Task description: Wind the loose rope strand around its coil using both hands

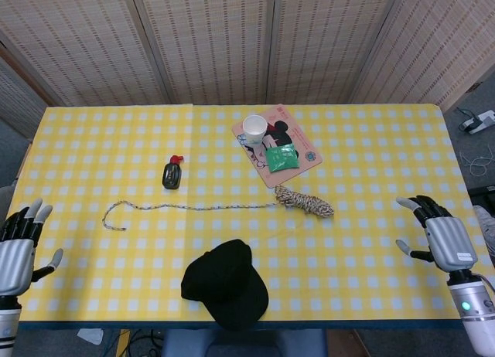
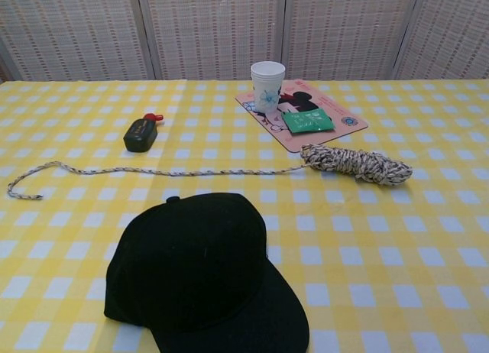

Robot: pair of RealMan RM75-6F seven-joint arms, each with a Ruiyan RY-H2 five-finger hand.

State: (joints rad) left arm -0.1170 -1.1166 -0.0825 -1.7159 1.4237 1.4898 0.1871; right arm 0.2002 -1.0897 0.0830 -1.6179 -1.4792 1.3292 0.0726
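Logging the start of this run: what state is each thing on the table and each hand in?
rope coil: wound, lying flat
loose strand: stretched out, unwound
paper cup: upright on the mat
black cap: crown up
left hand: open, empty
right hand: open, empty

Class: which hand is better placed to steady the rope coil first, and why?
The right hand. The coil lies on its side of the table, while the left hand is nearer the strand's loose end.
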